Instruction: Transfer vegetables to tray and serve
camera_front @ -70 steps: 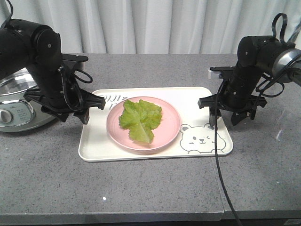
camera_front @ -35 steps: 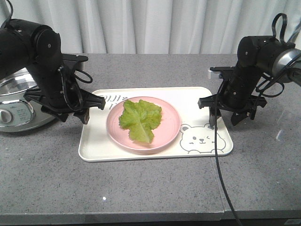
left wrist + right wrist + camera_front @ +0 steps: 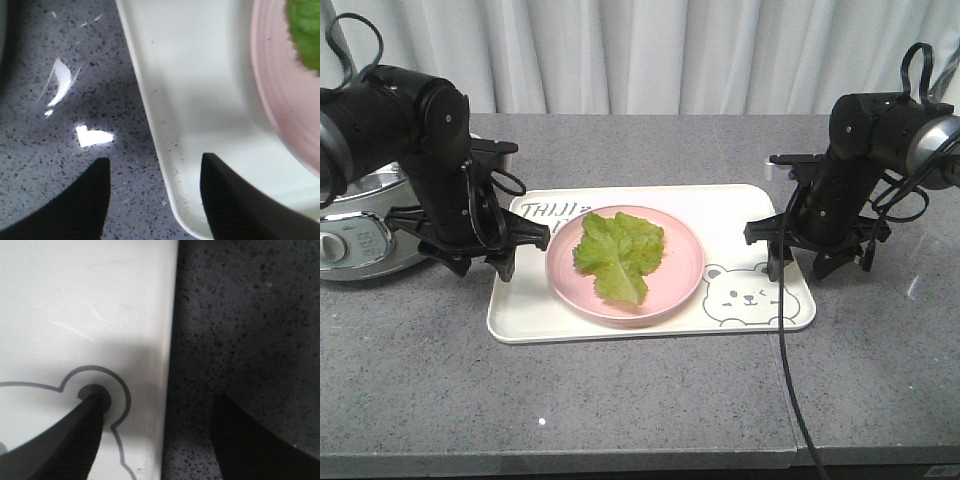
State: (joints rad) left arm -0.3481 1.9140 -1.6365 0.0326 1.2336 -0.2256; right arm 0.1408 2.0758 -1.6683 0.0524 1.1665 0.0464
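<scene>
The vegetables (image 3: 617,252) are one green crinkly lettuce leaf lying on a round pink plate (image 3: 682,275). The plate stands on the cream-white tray (image 3: 650,322) with its bear drawing (image 3: 745,297). My left gripper (image 3: 483,268) is open and low at the tray's left edge. In the left wrist view this gripper (image 3: 154,162) straddles the tray rim (image 3: 150,95), one finger over the countertop and one over the tray; the plate (image 3: 277,85) and the leaf (image 3: 306,25) lie beyond. My right gripper (image 3: 798,268) is open at the tray's right edge. In the right wrist view it (image 3: 159,402) straddles that edge of the tray (image 3: 90,300).
A steel rice cooker (image 3: 350,225) stands at the far left behind the left arm. A black cable (image 3: 785,380) hangs from the right arm across the grey countertop (image 3: 620,400) to its front edge. White curtains close the back.
Both arms have sunk lower. The left arm has come straight down, uncovering the tray's lettering, and its fingers now straddle the left rim. The right gripper has dropped at the right rim.
</scene>
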